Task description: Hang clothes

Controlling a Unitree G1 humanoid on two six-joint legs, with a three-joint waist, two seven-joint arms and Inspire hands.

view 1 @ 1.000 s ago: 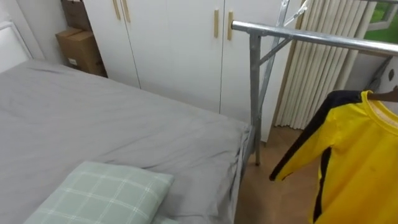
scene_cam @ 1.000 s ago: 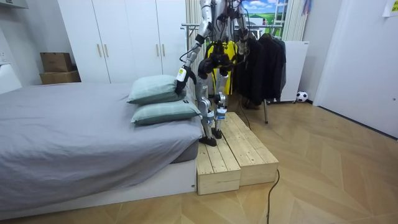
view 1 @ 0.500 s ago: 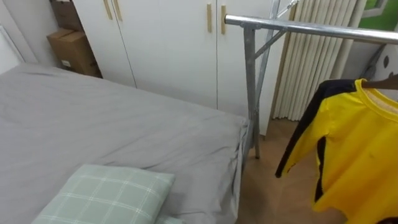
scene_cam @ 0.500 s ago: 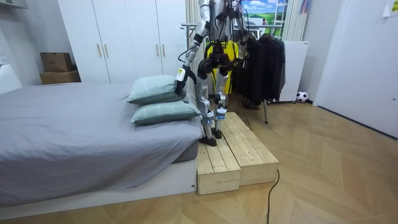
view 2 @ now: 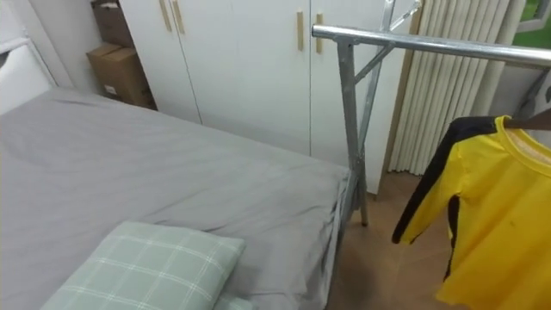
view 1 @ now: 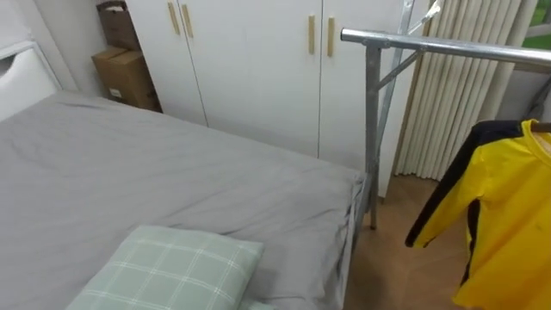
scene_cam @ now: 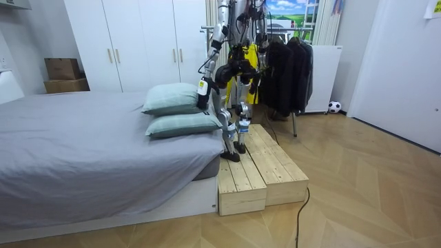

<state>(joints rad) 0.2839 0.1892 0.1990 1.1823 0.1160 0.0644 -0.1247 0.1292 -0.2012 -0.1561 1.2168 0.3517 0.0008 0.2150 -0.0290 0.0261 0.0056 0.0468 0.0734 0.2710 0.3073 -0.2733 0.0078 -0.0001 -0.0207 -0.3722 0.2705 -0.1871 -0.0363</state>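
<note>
Stood on the wooden step beside the bed, facing the wardrobe and the metal rail of the clothes rack. Found the yellow shirt at the right edge of both eye views, draped below the rail from a dark hanger at the collar, with a black-striped sleeve drooping toward the floor and the hem out of frame. Could not make out the hook, so only guessed at a finished hanging on the rail. Made out one hand, small and dark, low at my side by the pillows in the room view, but not clearly the other; could not tell whether spread, pressed together or pinching cloth. Judged the shirt light, thin and limp, likely to slide off a smooth hanger if tugged by one sleeve. Reckoned the hanger's neck or the shoulder seams the best hold, with the weight carried from above. Judged nothing about it fragile. Noted a pale patch, perhaps a label, on the cardboard box by the wardrobe, too small to read. Spotted no print on the shirt's visible front, nor on the checked pillow.
</note>
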